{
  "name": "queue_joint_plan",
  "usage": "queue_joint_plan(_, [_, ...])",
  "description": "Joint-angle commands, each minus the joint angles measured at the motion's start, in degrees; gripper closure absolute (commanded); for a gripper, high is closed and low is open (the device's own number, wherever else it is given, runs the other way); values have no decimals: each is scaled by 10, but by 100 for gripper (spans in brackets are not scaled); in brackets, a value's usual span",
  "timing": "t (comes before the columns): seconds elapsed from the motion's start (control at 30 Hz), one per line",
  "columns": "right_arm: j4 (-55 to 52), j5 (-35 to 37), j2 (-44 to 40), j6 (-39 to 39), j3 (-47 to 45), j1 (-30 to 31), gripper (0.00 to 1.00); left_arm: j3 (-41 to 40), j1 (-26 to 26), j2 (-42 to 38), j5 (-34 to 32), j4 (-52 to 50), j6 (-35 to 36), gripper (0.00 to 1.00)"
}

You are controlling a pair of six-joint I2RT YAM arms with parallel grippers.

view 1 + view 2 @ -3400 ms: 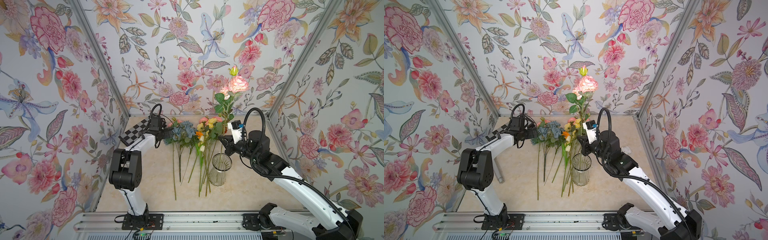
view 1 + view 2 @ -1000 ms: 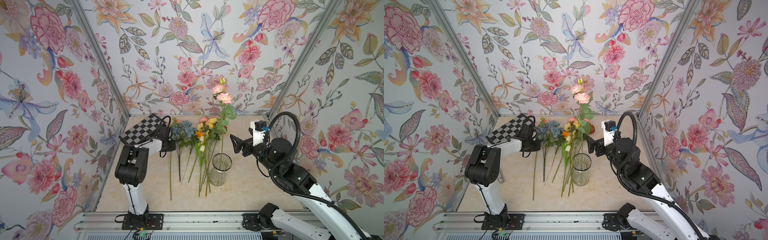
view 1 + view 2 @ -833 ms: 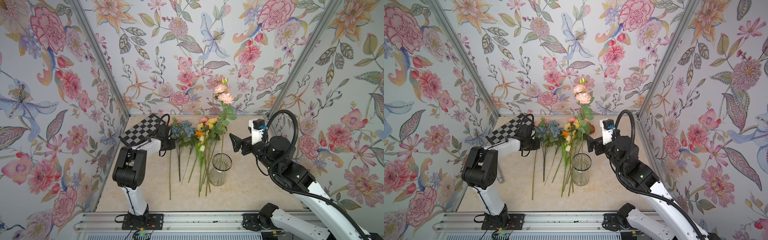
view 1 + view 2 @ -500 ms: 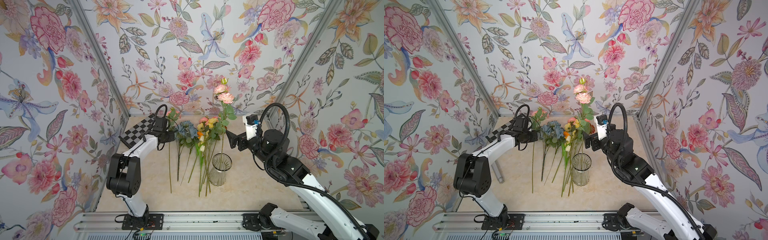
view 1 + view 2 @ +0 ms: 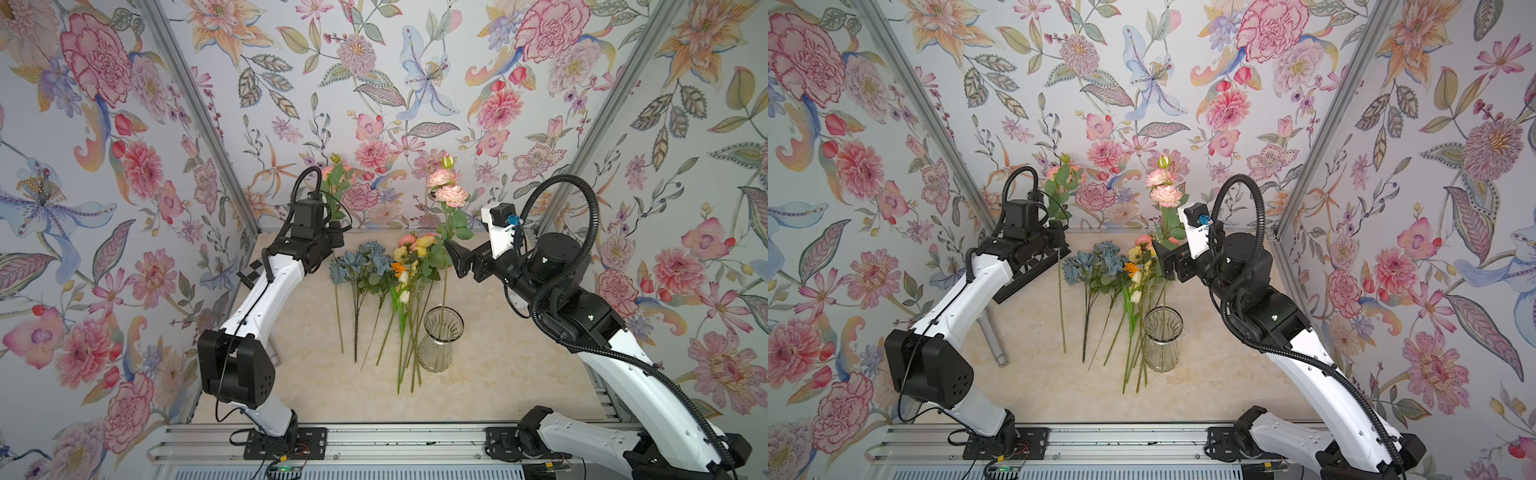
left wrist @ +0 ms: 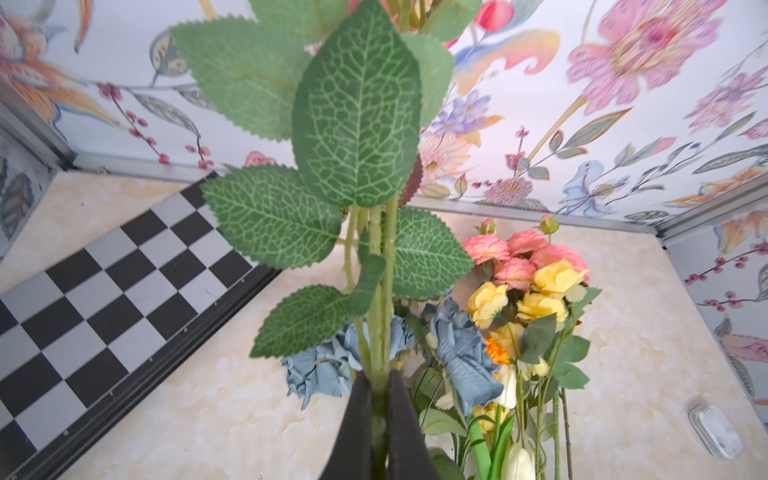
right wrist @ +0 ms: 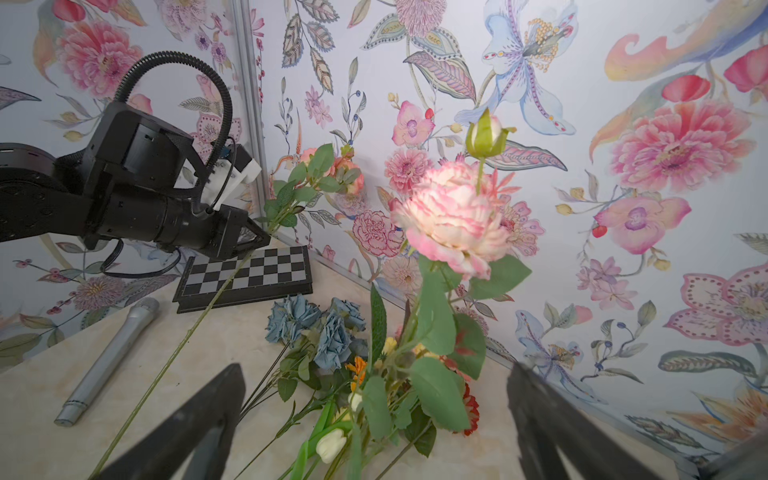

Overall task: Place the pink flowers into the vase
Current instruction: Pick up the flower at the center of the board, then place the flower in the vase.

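Stems of yellow blooms (image 5: 400,320) crowd vase (image 5: 436,353), perhaps touching it.

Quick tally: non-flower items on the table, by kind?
vase: 1
checkerboard: 1
grey microphone: 1
small white object: 1
Total: 4

1. We see a cream marble counter (image 5: 498,374) carrying a glass vase (image 5: 440,338).
2. Just beside the vase lie yellow-orange stems (image 5: 405,253), then a blue bunch (image 5: 361,262).
3. Farther from the vase: a checkerboard (image 7: 249,274) and grey cylinder (image 5: 992,336).
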Motion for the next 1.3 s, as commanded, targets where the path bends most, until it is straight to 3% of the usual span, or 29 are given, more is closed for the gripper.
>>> queue_joint_plan(0.0, [20,-58,24,-27,33,-3,0,26,7,-42,41,81,19,100])
queue_joint_plan(0.2, [71,-140,87,-24,89,-3,5,23,17,-72,128,192,43,100])
queue_joint_plan(0.43, [112,-227,211,12,212,-2,16,-39,22,-117,252,301,70,100])
queue_joint_plan(0.77, [111,-335,372,44,413,15,32,-187,22,-215,290,456,22,100])
queue_joint_plan(1.27, [111,-405,554,105,642,47,42,-274,22,-275,300,545,-15,100])
